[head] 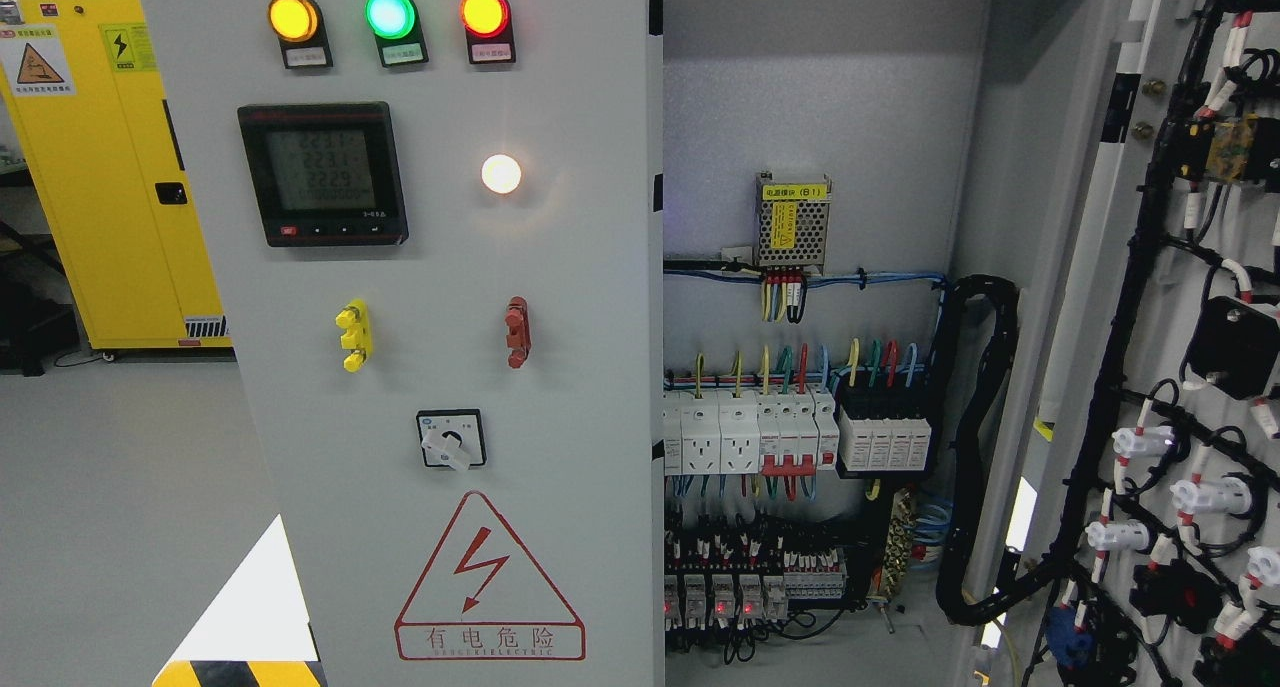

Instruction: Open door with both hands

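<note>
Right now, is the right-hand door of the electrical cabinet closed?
No, the right door is swung wide open, showing its wired inner face and the cabinet's breakers and power supply inside.

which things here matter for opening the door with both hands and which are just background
Part of the job:
- right-hand door, already swung open, wiring on its inner face
- left-hand door, closed, carrying lamps and a meter
- neither robot hand is in view

Just background:
- breakers and sockets inside the cabinet
- power supply
- yellow cabinet at the far left
- hazard-striped floor marking
</note>
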Robot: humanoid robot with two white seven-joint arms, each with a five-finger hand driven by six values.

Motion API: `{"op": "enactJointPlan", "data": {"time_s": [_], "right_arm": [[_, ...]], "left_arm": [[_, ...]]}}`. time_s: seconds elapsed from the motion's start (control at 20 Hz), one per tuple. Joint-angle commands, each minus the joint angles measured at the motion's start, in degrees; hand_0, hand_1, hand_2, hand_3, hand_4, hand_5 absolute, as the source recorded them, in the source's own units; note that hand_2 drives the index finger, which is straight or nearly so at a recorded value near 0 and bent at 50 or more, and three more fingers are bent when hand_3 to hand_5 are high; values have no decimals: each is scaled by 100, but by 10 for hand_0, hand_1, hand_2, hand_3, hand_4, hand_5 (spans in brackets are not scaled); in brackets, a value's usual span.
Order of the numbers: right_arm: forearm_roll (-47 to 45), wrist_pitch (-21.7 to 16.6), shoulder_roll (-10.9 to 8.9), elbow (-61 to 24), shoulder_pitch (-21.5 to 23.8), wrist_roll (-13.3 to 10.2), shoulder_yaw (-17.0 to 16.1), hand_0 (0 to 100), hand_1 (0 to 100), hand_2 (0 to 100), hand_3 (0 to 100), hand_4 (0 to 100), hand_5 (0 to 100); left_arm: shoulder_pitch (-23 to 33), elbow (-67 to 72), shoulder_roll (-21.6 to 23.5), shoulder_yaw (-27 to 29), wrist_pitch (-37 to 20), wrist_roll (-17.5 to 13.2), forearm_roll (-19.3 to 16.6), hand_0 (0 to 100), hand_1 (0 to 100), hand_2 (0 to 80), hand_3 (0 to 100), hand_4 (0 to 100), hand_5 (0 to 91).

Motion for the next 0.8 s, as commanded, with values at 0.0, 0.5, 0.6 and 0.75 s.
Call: {"op": "enactJointPlan", "data": {"time_s": [0.0, 0.5, 0.6, 0.75], "right_arm": [[0, 4, -83, 9, -2, 15, 0, 216, 0, 0, 0, 0, 0], [0, -4, -179, 0, 41, 15, 0, 218, 0, 0, 0, 0, 0], [0, -4, -179, 0, 41, 15, 0, 217, 0, 0, 0, 0, 0], [0, -4, -188, -35, 41, 15, 0, 217, 0, 0, 0, 0, 0]], "left_arm": [[-16, 2853, -140, 957, 84, -2, -22, 0, 0, 0, 0, 0, 0], [-25, 2958, -236, 650, 594, -38, -75, 0, 0, 0, 0, 0, 0], [-25, 2958, -236, 623, 594, -38, -66, 0, 0, 0, 0, 0, 0], [-25, 2958, -245, 623, 594, -38, -66, 0, 0, 0, 0, 0, 0]]}}
